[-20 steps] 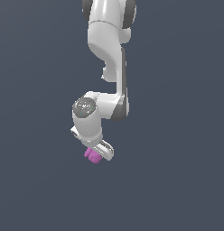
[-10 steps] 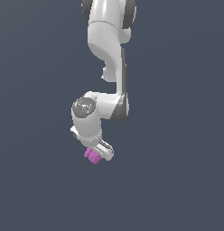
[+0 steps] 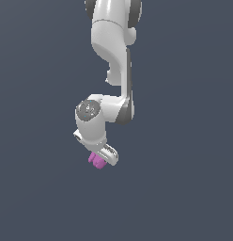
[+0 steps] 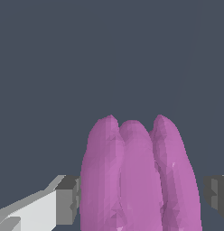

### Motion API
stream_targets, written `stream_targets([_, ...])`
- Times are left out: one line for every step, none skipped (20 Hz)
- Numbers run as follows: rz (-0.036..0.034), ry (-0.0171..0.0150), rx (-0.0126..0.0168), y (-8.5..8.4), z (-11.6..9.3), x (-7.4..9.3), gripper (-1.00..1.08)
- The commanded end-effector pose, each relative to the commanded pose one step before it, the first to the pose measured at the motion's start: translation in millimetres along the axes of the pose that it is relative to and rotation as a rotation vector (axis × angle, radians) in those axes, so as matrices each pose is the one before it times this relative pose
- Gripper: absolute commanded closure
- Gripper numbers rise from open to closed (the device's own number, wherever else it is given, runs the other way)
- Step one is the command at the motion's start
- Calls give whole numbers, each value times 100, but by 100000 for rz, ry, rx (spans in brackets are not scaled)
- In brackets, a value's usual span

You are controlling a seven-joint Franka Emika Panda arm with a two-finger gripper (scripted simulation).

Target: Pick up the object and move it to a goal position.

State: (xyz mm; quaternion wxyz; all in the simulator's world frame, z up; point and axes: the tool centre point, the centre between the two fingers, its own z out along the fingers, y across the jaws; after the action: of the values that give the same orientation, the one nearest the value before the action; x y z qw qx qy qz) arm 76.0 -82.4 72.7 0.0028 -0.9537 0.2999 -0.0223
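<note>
The object [image 3: 96, 161] is a small magenta-purple lumpy block with ribbed lobes, showing just below the white hand in the exterior view. My gripper [image 3: 99, 159] is around it. In the wrist view the object [image 4: 138, 176] fills the space between the two grey fingertips: one pad [image 4: 71, 200] touches its side and the other pad [image 4: 217, 191] sits right at its opposite side. The gripper [image 4: 142, 200] is shut on the object. The object's lower part is out of the wrist view.
The white arm [image 3: 113, 61] comes down from the top of the exterior view, with the wrist joint [image 3: 90, 113] bent over the hand. Plain dark grey-blue ground surrounds it in both views.
The hand and the object in it have shifted slightly upward in the exterior view. The grip looks the same.
</note>
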Motion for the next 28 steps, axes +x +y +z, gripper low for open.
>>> stream_targets([-50,-115,-39,252,-146,-487,108])
stream_targets([-16,-62,-26,140,-76,-257,108])
stream_targets([-22,-88,-36,152,-70,-286,108])
stream_targets([-27,-108,-45,165,-69,-314,108])
stream_targets([-22,-88,-36,186,-97,-343,108])
stream_targets([-32,-124,-52,197,-85,-374,108])
stream_targets([-27,-108,-45,218,-112,-404,108])
stream_targets([-35,-139,-58,232,-105,-437,108])
stream_targets([-35,-139,-58,251,-121,-470,108])
stream_targets([-38,-152,-63,269,-128,-505,108])
stream_targets([-41,-164,-68,285,-134,-535,108])
stream_targets([-41,-164,-68,291,-139,-545,108])
stream_targets([-42,-170,-71,295,-140,-554,108])
stream_targets([-42,-170,-71,300,-144,-562,108])
stream_targets([-40,-164,-69,306,-153,-570,108])
stream_targets([-44,-181,-76,308,-146,-578,108])
stream_targets([-42,-176,-75,314,-155,-585,108])
stream_targets([-42,-175,-75,307,-150,-573,108])
stream_targets([-39,-164,-70,295,-147,-550,108])
stream_targets([-37,-158,-67,281,-140,-525,108])
stream_targets([-36,-152,-64,268,-132,-500,108])
stream_targets([-32,-139,-60,255,-131,-474,108])
stream_targets([-30,-131,-59,241,-125,-446,108])
stream_targets([-29,-130,-61,225,-115,-417,108])
stream_targets([-25,-114,-55,211,-113,-389,108])
stream_targets([-24,-114,-56,194,-101,-360,108])
stream_targets([-20,-96,-47,180,-98,-331,108])
stream_targets([-20,-96,-47,162,-83,-299,108])
